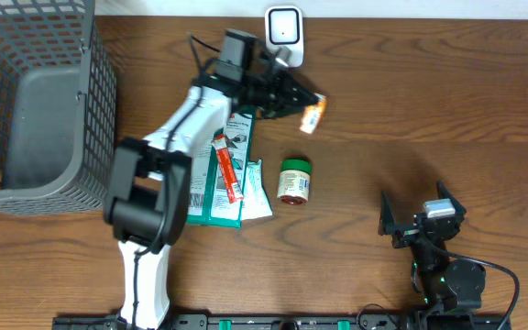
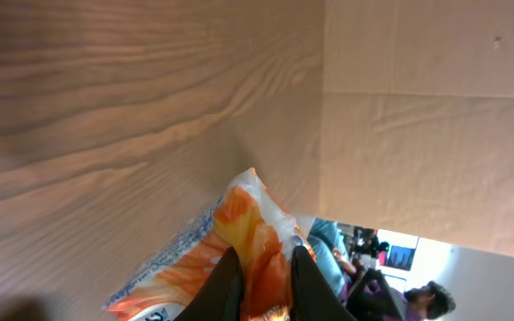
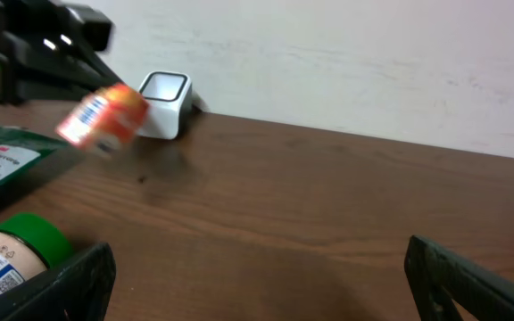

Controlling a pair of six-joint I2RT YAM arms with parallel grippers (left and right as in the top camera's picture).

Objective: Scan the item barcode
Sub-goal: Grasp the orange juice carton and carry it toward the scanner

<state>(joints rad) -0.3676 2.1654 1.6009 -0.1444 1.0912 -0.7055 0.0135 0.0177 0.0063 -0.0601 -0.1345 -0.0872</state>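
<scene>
Orange packet (image 1: 313,115) is pinched tight in my left gripper (image 1: 303,101) and held above the table, near the white scanner (image 1: 283,27) and a little to its right. My right gripper (image 1: 417,203) sits well apart, over the table's right side, jaws spread wide and holding nothing. A green-lidded jar (image 1: 294,180) lies mid-table.

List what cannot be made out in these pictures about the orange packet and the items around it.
- Barcode on the orange packet: too small overhead, blurred in the right wrist view, not shown in the left wrist view, where the left gripper clamps its end.
- White scanner: outside the left wrist view.
- Green-lidded jar: cut off by the left edge in the right wrist view.
- Green packages: partly under the left arm overhead.
</scene>
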